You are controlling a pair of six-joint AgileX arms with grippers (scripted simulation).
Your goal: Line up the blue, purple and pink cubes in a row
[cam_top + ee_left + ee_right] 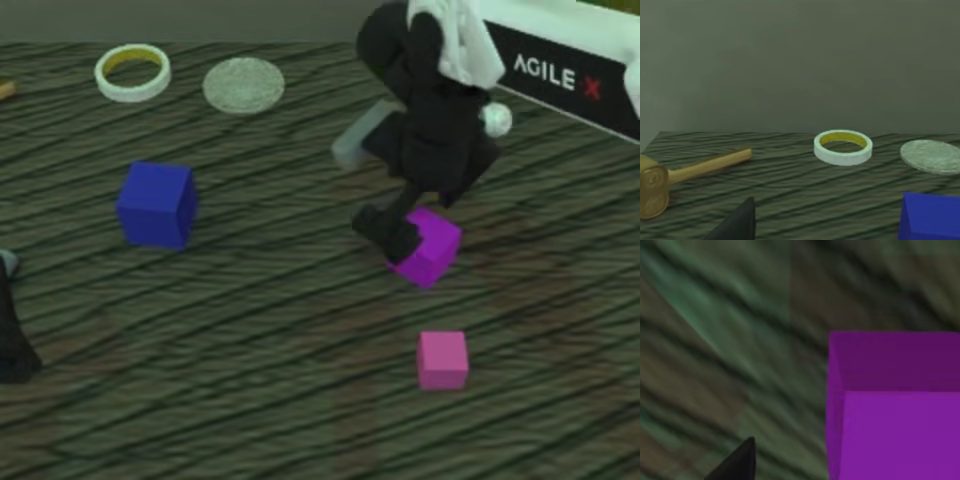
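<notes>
No row exists yet: the right gripper [412,238] is at the purple cube [432,246] at centre-right, grip unclear, the pink cube [442,359] nearer, the blue cube [157,204] far left, the left arm parked at the left edge.

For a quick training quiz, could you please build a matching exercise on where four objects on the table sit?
Things:
1. blue cube
2. purple cube
3. pink cube
4. tape ring

Places:
A. nearest the table's front edge, right of centre
B. far left corner area, beside the grey disc
C. at the right pincer
D. alone, left of centre

Pairs: 1-D, 2-C, 3-A, 4-B
</notes>
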